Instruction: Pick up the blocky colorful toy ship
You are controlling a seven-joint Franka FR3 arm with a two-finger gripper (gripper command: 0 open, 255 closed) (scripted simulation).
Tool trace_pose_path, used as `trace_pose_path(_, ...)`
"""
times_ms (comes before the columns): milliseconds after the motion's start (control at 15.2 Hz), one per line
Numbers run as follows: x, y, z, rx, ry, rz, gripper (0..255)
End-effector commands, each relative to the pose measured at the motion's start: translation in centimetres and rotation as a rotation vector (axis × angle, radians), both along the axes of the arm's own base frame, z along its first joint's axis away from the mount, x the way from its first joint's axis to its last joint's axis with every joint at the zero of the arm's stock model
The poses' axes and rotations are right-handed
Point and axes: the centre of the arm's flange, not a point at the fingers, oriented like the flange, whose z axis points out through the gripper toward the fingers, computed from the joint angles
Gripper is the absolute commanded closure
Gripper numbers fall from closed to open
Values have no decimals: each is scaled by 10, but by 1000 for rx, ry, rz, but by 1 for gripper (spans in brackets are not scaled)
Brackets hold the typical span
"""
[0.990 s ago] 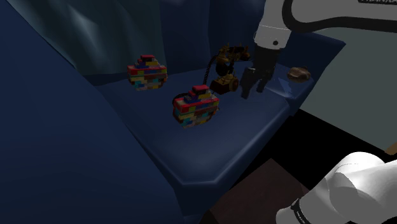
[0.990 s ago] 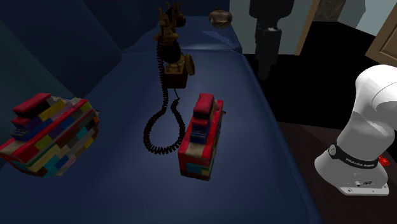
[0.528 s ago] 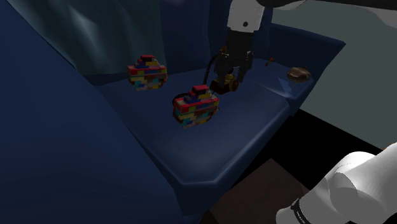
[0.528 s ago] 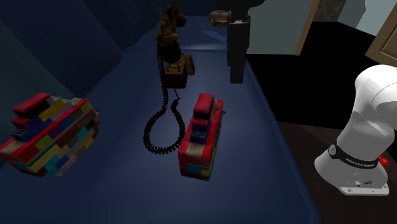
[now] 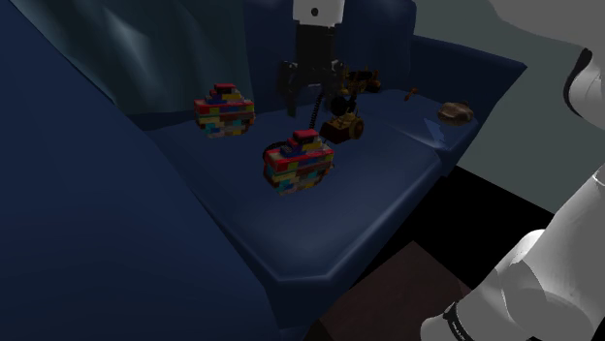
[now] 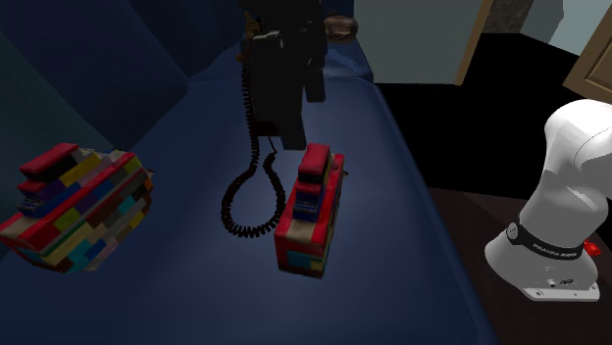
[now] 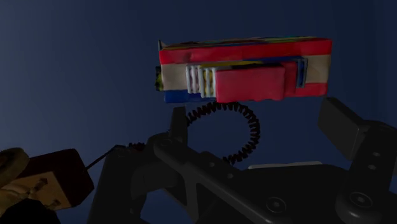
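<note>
Fingers [image 7: 347,124] of mine spread wide and empty, hovering above the blocky toy ship [image 7: 245,70], red deck and cabin, blue, yellow and tan bands, resting on the blue sofa seat [image 6: 196,284], coiled phone cord [image 6: 245,201] just beside it, bare cushion toward the seat's front edge, second brick ship [image 6: 74,206] well apart.

Brown telephone [image 5: 342,127], coiled cord [image 6: 243,201] on blue sofa [image 5: 373,208]; brown lump [image 5: 453,112] at sofa's end.
</note>
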Motion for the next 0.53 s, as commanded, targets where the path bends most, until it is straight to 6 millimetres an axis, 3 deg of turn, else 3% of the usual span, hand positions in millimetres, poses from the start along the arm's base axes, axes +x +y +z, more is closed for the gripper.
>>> trace_pose_path(0, 3, 4, -7, 0, 2, -3, 0)
trace_pose_path(462, 3, 4, -36, 0, 2, -3, 0)
